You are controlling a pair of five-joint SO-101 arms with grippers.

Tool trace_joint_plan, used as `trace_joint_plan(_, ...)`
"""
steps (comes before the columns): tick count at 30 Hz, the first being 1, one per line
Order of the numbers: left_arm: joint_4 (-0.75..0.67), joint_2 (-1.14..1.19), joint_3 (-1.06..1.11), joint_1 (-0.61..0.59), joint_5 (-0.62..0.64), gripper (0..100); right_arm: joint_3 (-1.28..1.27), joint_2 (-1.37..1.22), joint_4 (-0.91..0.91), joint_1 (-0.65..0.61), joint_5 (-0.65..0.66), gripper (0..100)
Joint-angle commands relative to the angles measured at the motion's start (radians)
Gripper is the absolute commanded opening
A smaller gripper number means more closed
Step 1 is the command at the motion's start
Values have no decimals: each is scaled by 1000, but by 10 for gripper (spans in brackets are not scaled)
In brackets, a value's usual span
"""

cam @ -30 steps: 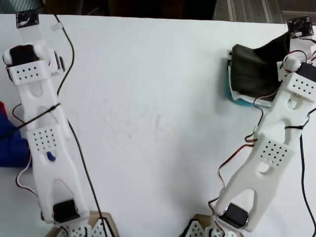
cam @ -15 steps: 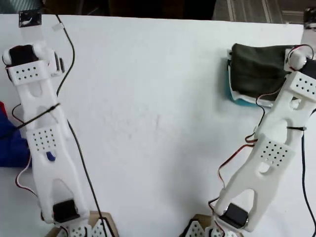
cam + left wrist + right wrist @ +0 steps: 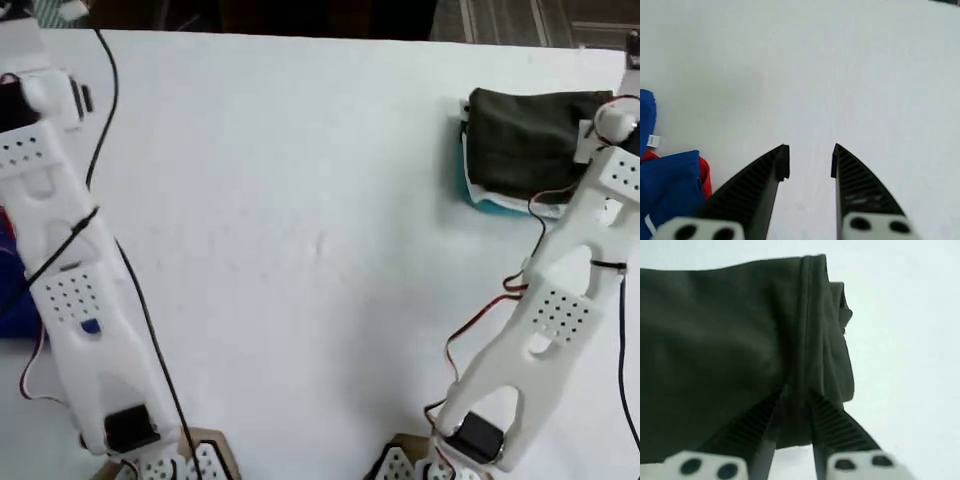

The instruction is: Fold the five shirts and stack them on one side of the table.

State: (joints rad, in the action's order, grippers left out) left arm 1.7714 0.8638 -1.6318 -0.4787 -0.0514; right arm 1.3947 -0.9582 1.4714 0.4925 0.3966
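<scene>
Now the folded dark shirt (image 3: 520, 140) lies on top of a stack at the far right side of the counter (image 3: 300, 200).
Under it a teal layer (image 3: 485, 205) shows at the edge. The right gripper (image 3: 797, 392) hangs over the shirt's seam, its jaws only a narrow gap apart. A crumpled blue shirt (image 3: 670, 185) lies at the left edge over red cloth (image 3: 704, 175). The left gripper (image 3: 810, 160) is beside it, jaws wider, holding nothing.

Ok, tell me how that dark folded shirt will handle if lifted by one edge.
Likely floppy: the dark shirt shows soft creases and a raised seam, so one edge lifted would probably let it sag and unfold. Pushed, it may bunch or slide over the folded shirts beneath rather than move as a block.
</scene>
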Motion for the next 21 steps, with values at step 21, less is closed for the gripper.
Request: trace_joint_plan(21,-17,-939,1052,-190,-72,161,279,194,300,30,91,60)
